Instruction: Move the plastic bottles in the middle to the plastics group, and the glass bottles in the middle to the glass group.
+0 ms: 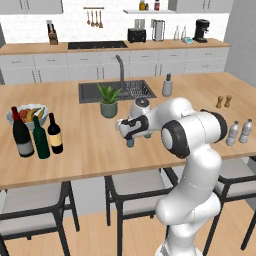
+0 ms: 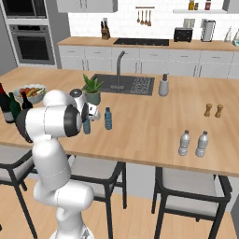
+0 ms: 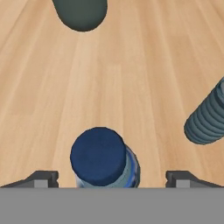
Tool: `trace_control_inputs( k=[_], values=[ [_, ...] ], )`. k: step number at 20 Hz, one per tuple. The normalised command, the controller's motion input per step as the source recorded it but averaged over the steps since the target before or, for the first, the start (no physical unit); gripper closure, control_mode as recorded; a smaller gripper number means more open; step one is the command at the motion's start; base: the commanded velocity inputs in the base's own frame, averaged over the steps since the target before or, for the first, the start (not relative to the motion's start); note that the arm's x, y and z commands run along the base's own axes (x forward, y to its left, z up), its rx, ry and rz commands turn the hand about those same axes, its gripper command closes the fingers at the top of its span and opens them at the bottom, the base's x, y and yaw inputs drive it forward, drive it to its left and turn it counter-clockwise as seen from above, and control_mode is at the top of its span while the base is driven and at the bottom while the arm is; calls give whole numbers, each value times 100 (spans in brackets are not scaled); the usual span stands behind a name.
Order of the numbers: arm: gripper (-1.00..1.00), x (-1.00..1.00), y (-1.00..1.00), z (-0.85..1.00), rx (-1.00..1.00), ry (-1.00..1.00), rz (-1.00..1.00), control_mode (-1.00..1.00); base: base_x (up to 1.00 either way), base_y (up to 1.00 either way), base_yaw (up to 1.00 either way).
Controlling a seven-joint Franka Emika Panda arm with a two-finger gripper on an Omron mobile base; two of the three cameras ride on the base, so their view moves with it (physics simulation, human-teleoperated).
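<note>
Right under my lens sits the dark blue cap of one plastic bottle, and my claw stands wide with a fingertip on each side of it, touching nothing, holding nothing. If I close off-centre or too high on the cap, I judge the light bottle could tip or skid across the counter into its twin lying close on one side. My hand view shows that centring, while the right base view shows the twin standing upright and where the plastics group waits, well apart along the counter's near edge.
</note>
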Motion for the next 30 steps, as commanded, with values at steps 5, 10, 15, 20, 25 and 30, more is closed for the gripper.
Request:
trace_control_inputs(
  k=[5, 10, 15, 20, 25, 30],
  values=[
    [100, 0, 0, 0, 0, 0, 0, -100, 0, 0, 0],
    [100, -3, 0, 1, 0, 0, 0, -100, 0, 0, 0],
    [100, -39, -22, 22, 0, 0, -2, -100, 0, 0, 0],
    [100, -11, -66, 31, 0, 3, -5, -100, 0, 0, 0],
    [100, -1, -77, 29, -5, 15, -1, -100, 0, 0, 0],
    [100, 0, -85, 6, -10, 17, 0, -100, 0, 0, 0]
  ],
)
